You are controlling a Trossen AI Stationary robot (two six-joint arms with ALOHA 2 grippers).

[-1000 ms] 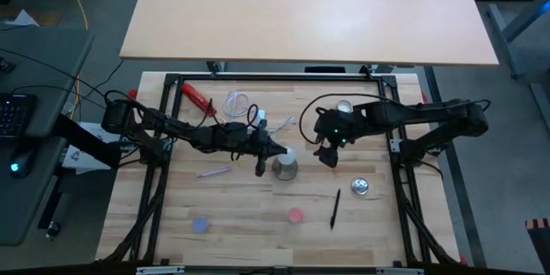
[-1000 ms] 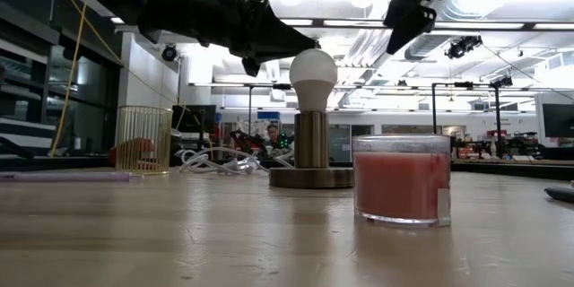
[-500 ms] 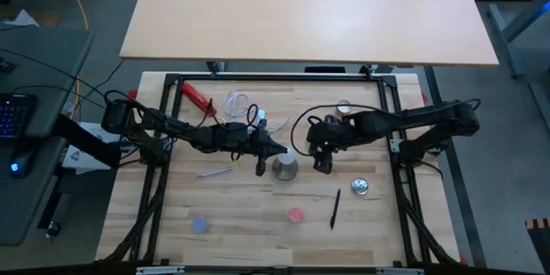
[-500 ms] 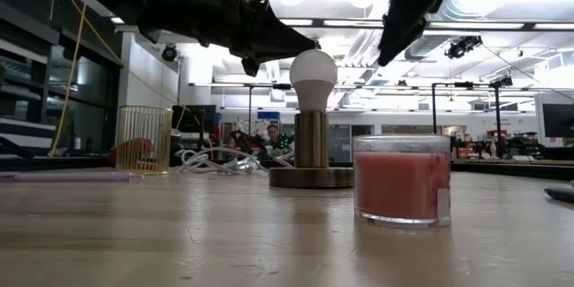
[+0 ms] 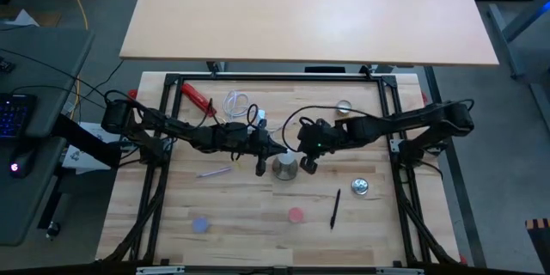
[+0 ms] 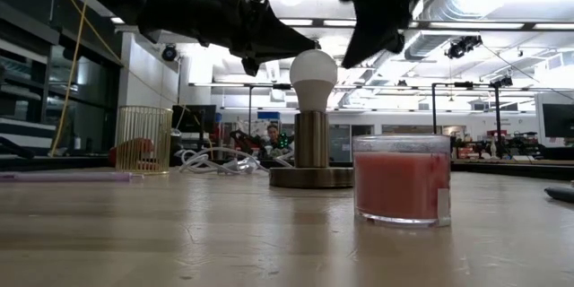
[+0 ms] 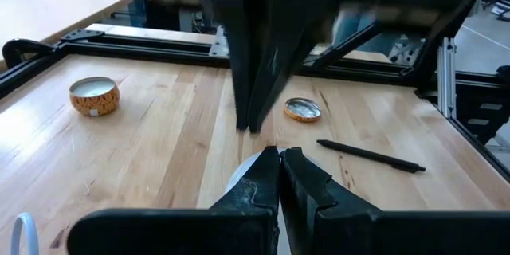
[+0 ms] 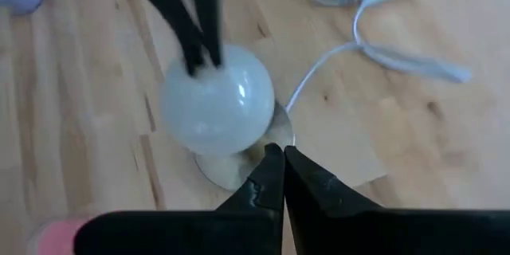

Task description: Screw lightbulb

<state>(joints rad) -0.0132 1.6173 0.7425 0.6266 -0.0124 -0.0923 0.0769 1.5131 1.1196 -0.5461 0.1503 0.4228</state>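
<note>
The white frosted lightbulb (image 6: pixel 312 70) stands upright, its base down in the grey metal socket stand (image 6: pixel 311 157) at the table's middle (image 5: pixel 285 170). My left gripper (image 5: pixel 280 151) reaches in from the table's left with shut fingers at the bulb's upper left side. My right gripper (image 5: pixel 308 167) is shut and empty, hanging just right of the bulb and above it (image 6: pixel 354 56). In the right wrist view the bulb (image 8: pixel 217 102) lies just beyond my right fingertips (image 8: pixel 279 159). My left gripper rests its shut fingertips (image 8: pixel 195 60) against the upper side of the bulb's globe (image 8: pixel 209 76). It comes slanting down from the table's left. The bulb stays upright in the socket stand.
A pink candle jar (image 6: pixel 402 179) stands near the front. A silver disc (image 5: pixel 360 187) and a black pen (image 5: pixel 335 208) lie to the right. A white cable (image 5: pixel 239 103), a red tool (image 5: pixel 197 96) and a small tin (image 5: pixel 344 107) lie toward the far edge.
My right gripper has gone toward the table's left and somewhat down, closing in on the bulb from its right side. It has just closed.
</note>
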